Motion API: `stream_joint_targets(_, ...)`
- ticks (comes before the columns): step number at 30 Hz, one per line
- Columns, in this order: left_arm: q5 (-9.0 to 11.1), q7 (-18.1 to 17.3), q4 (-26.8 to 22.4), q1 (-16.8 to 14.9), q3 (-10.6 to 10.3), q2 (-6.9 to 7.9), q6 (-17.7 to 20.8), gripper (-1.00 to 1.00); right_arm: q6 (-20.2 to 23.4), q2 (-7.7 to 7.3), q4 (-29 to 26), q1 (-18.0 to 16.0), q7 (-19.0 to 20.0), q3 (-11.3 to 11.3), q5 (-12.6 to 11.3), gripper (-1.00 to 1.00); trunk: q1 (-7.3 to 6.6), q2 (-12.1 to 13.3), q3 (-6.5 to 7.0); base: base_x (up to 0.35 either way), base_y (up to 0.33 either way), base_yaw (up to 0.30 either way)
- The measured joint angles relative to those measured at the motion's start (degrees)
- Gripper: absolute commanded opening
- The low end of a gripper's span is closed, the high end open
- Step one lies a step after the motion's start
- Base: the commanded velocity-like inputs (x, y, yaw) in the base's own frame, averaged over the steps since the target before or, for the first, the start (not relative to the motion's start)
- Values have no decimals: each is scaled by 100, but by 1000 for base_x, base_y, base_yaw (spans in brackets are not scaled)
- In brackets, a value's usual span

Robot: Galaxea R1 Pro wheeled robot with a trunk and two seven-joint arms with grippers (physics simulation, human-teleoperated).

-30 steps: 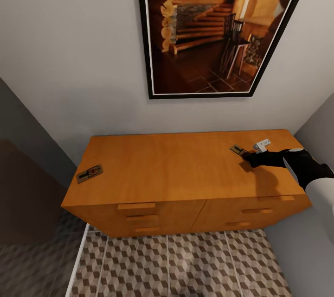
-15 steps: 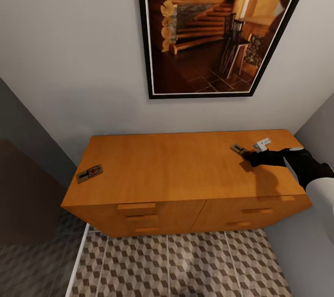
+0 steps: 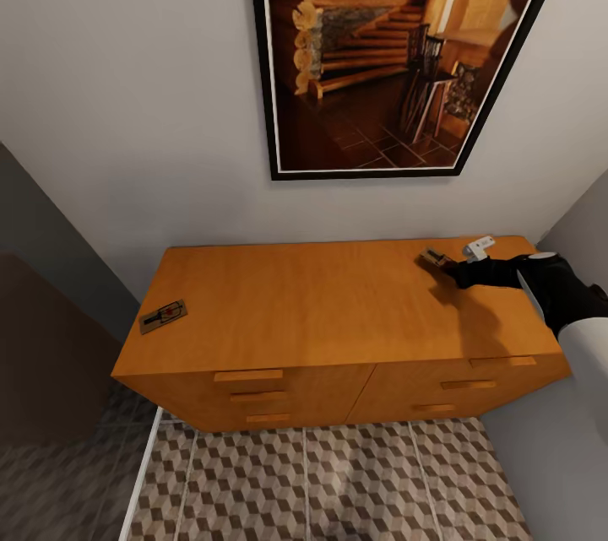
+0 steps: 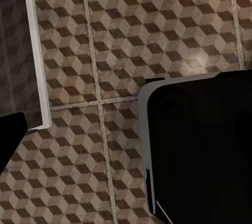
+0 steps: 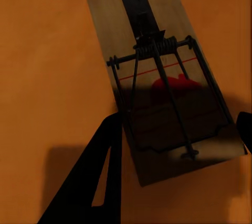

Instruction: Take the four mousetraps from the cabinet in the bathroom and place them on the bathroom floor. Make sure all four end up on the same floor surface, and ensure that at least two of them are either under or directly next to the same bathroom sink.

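Here the right gripper (image 3: pixel 450 266) is pinching one mousetrap (image 3: pixel 436 257) near the cabinet (image 3: pixel 321 313) top's far right edge; another mousetrap (image 3: pixel 164 316) is lying at the left edge, with bare top between. The left gripper's fingers cannot be judged.

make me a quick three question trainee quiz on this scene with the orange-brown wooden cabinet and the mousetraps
1. True or false: the right gripper is closed on a tan wooden mousetrap.
2. How many mousetraps appear in the head view on or over the orange-brown wooden cabinet?
3. The other mousetrap lies near which cabinet edge? A) left front B) right back C) centre

Key: 1 true; 2 two; 3 A
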Motion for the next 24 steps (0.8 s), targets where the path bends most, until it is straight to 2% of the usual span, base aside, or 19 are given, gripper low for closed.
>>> stream_joint_targets(6, 0, 0, 0, 0, 0, 0, 0, 100, 126, 1, -150, 0, 2, 1, -5, -100, 0, 0, 0, 0, 0, 0)
stream_joint_targets(24, 0, 0, 0, 0, 0, 0, 0, 100, 151, -1, -197, 0, 14, 11, -15, -100, 0, 0, 0, 0, 0, 0)
